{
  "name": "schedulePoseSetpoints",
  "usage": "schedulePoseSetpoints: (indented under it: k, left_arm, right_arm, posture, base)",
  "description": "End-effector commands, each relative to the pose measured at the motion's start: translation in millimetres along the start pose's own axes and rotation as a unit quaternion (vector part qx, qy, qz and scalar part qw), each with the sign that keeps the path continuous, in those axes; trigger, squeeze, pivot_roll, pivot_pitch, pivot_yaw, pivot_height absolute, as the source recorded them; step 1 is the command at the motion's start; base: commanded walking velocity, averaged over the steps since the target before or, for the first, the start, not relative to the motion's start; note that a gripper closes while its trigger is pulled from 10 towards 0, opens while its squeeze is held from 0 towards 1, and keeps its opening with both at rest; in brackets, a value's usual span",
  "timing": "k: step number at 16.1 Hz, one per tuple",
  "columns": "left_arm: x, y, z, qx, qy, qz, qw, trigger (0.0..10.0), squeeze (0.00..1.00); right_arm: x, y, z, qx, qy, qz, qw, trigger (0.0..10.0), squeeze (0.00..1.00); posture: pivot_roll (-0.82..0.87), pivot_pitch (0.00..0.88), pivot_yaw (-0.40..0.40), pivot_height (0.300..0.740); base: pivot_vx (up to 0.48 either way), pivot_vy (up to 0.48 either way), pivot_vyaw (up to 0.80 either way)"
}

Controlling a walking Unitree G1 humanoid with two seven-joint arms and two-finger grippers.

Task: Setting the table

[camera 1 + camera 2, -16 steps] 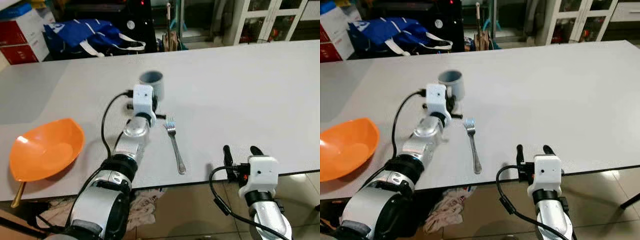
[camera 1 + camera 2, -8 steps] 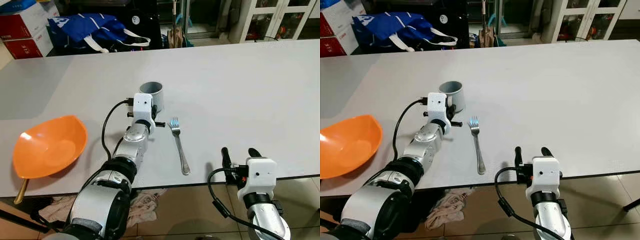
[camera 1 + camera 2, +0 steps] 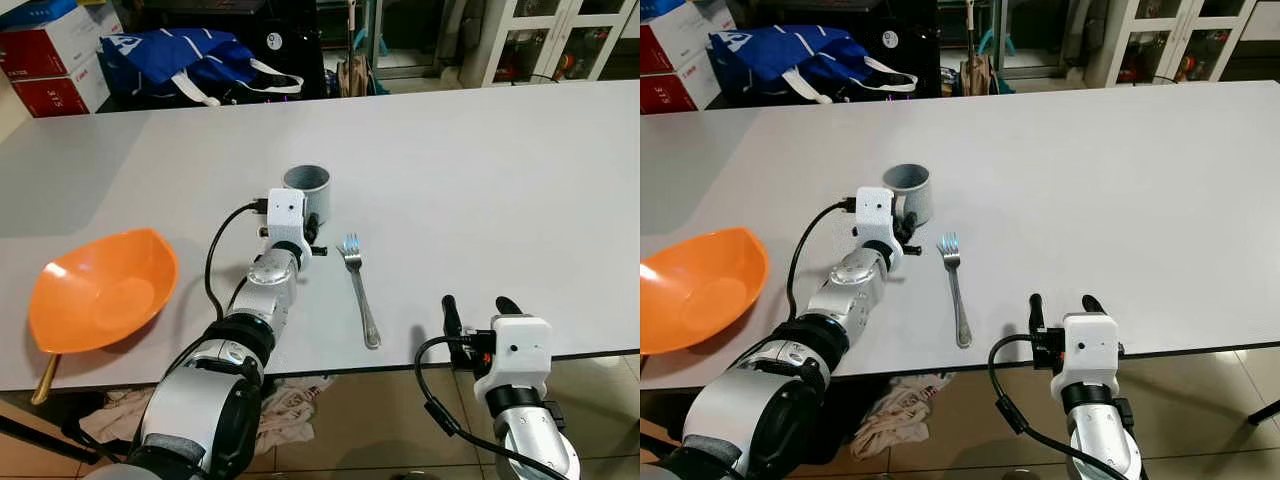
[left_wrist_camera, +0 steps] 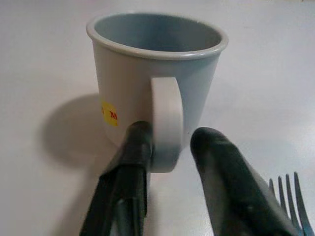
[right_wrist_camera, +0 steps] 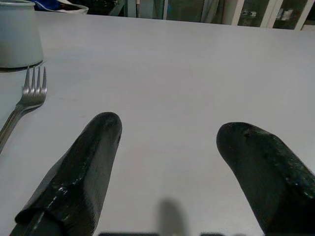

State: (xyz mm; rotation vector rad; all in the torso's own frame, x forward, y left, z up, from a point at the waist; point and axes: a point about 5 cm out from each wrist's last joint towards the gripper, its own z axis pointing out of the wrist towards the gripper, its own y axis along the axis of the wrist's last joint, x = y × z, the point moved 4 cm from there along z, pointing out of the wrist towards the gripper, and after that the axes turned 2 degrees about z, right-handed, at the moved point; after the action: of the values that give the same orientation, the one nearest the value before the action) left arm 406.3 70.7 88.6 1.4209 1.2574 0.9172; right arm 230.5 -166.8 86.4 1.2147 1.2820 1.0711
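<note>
The grey mug [image 4: 156, 78] carried a small yellow sticker [image 4: 110, 114] on its side, near the handle, and a red letter "M" could be read on it; the rest of the sticker was turned away. The red and white boxes [image 3: 52, 62] behind the bench had some print on them, but it was too small to read.
</note>
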Motion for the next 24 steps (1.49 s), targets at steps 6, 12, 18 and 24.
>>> schedulePoseSetpoints:
  k: [6, 12, 18, 24]
  left_arm:
    - [-7.7, -1.1, 0.1, 0.002, -0.01, -0.004, 1.0, 10.0, 1.0]
    - [-9.5, 1.3, 0.3, -0.003, -0.012, 0.0, 1.0, 10.0, 1.0]
    - [-1.3, 9.3, 0.3, -0.018, -0.007, 0.013, 1.0, 10.0, 0.0]
    - [2.6, 22.2, -3.4, -0.045, -0.018, 0.036, 0.998, 10.0, 0.0]
  right_arm:
    - [2.4, 4.0, 2.3, -0.005, 0.003, -0.001, 1.0, 10.0, 0.0]
    - [3.6, 3.6, 3.6, -0.006, 0.004, -0.001, 1.0, 10.0, 0.0]
    - [4.5, 2.3, 4.3, -0.003, 0.005, 0.0, 1.0, 10.0, 0.0]
    - [6.7, 0.4, 7.2, -0.002, 0.008, 0.002, 1.0, 10.0, 0.0]
  posture:
    - [-0.1, 0.0, 0.104, 0.74]
    - [-0.1, 0.0, 0.108, 0.74]
    - [-0.09, 0.0, 0.109, 0.74]
    - [-0.08, 0.0, 0.109, 0.74]
  base:
    - [0.0, 0.0, 0.0]
    - [0.0, 0.0, 0.0]
    - [0.0, 0.0, 0.0]
    - [0.0, 0.0, 0.0]
